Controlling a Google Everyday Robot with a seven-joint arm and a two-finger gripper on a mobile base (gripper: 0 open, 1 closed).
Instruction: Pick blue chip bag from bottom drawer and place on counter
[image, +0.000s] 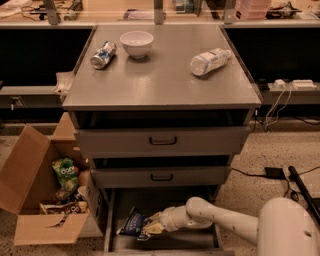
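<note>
Presently, crumpled navy foil chip bag is met by gripper in shallow grey bottom drawer; grip state undeterminable; lifting, placing outstanding.

No word, brand or number can be read anywhere. The blue chip bag, lower left of centre, bears pale lettering — illegible; so are the labels on the can and the bottle lying on the desk in the upper half. The tool sits at the bag's right edge, low in the frame.
</note>
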